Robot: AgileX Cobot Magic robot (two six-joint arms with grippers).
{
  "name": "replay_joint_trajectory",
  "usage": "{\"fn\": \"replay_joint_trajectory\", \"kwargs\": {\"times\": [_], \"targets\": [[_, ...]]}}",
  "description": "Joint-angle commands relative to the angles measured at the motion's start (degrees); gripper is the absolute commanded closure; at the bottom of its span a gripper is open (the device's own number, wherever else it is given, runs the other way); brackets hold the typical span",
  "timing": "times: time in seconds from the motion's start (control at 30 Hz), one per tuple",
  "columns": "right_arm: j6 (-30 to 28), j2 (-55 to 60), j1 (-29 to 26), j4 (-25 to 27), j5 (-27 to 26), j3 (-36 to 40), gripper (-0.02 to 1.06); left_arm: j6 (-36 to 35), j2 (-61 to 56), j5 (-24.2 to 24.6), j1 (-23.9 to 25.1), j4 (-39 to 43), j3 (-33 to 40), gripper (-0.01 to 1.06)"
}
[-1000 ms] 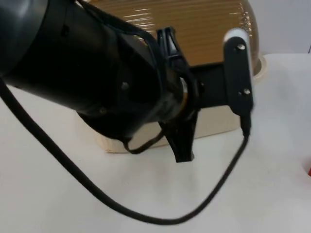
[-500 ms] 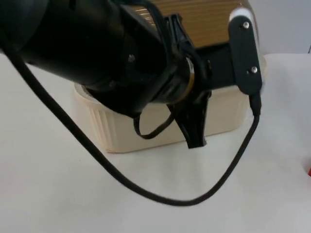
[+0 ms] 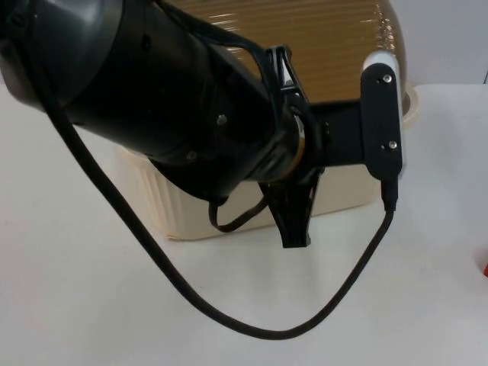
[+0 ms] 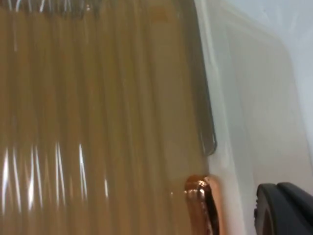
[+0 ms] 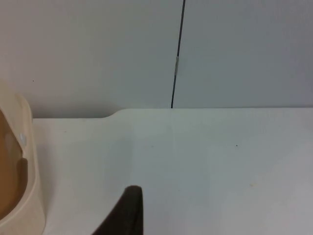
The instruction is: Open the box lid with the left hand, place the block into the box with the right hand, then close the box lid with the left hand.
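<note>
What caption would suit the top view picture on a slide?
The robot's left arm reaches over a cream box with a ribbed amber lid on a white table.

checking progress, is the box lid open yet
No, the ribbed brown lid lies domed over the cream box in the top view, with the left gripper at the box's front.

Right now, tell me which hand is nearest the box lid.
The left hand, over the cream box beside its amber ribbed lid; the right hand waits above the table beside the box.
</note>
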Motion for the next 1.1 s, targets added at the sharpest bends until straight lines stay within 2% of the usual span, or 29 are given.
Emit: {"fn": "replay_joint_trajectory", "kwargs": {"times": [0.0, 0.1, 0.8, 1.07], "targets": [[0.22, -0.21, 0.31, -0.31, -0.79, -0.28, -0.01, -0.11, -0.08, 0.74, -0.02, 0.15, -0.22, 1.05], [0.22, -0.21, 0.31, -0.31, -0.79, -0.28, -0.01, 0.15, -0.08, 2.98, -0.02, 0.15, -0.22, 1.05], [0.32, -0.21, 0.31, -0.29, -0.69, -0.28, -0.01, 0.91, 0.02, 3.22, -0.02, 0.15, -0.22, 1.05], [0.3, -0.21, 0.31, -0.19, -0.69, -0.28, -0.01, 0.91, 0.02, 2.67, 1.99, 0.15, -0.22, 1.05]]}}
